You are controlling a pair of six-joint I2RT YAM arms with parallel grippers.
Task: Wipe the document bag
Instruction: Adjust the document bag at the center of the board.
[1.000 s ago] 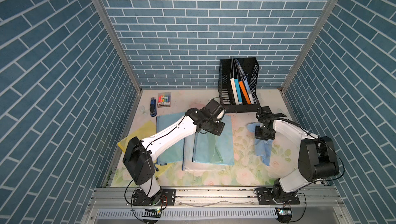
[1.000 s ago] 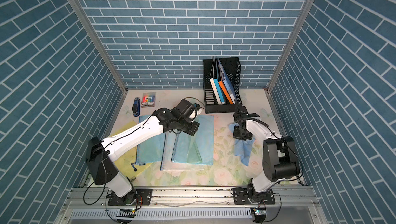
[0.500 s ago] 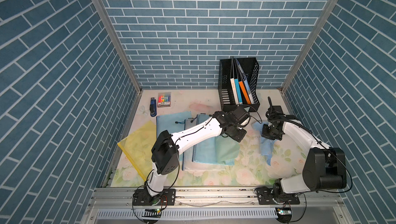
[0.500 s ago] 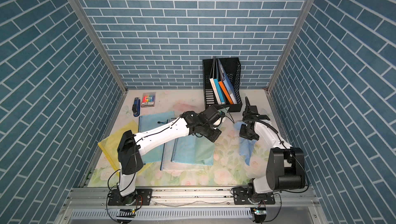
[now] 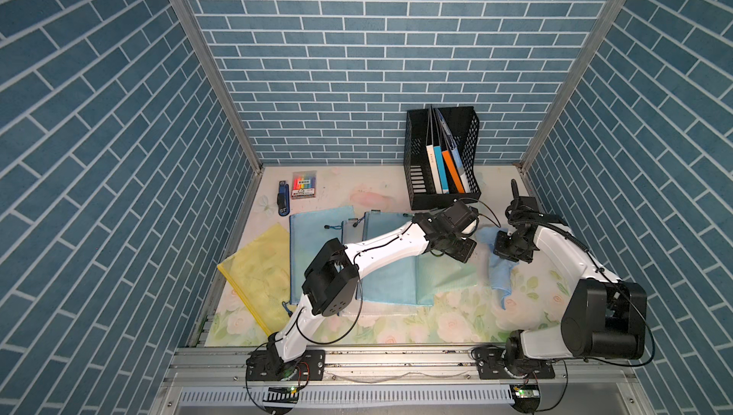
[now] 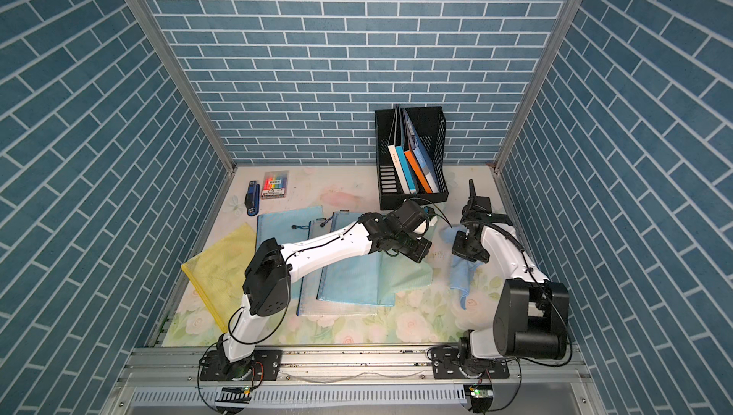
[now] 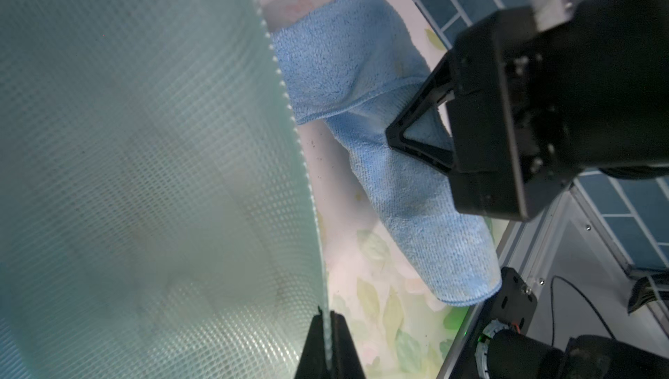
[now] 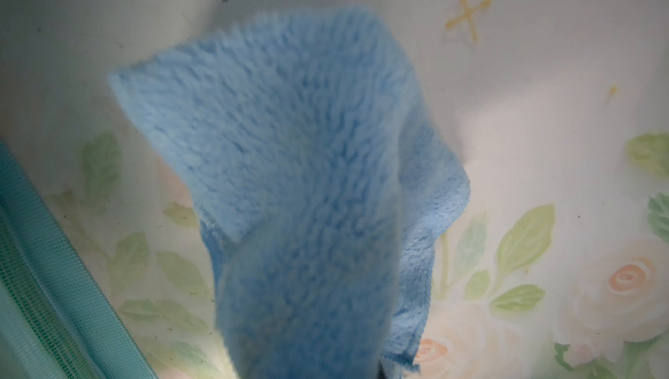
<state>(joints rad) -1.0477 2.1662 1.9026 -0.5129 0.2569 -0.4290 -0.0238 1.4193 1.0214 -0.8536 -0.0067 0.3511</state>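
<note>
**Green bag.** The green bag (image 5: 446, 276) (image 6: 408, 274) is translucent mesh. It lies on the table (image 5: 377, 195), right of centre, and its left part overlaps the right edge of the blue bags (image 5: 390, 284). In the left wrist view the mesh (image 7: 144, 141) fills most of the frame and curves up to the jaws.

**Left gripper.** The left gripper (image 5: 462, 254) (image 6: 418, 252) (image 7: 327, 341) is clenched on the green bag's right edge. The thin edge passes between the two closed fingertips.

**Cloth.** A blue cloth (image 5: 500, 280) (image 6: 460, 278) (image 7: 362, 69) (image 8: 289, 178) lies just beside the green bag, on its right. The two are apart, with a strip of table between them. Part of the cloth is folded over itself.

**Right gripper.** The right gripper (image 5: 503, 252) (image 6: 464, 252) (image 7: 392, 134) points down and grasps the cloth near its far end. The rest of the cloth trails toward the front of the table.

**Surroundings.**
- Two blue bags overlap at the table centre.
- A yellow bag (image 5: 258, 274) lies at an angle by the left wall, partly under a blue bag.
- A black rack (image 5: 472, 155) holding folders stands at the back, just behind the left gripper.
- A stapler (image 5: 282, 202) and a marker pack (image 5: 304, 185) lie side by side in the back left corner, well apart from both grippers.
</note>
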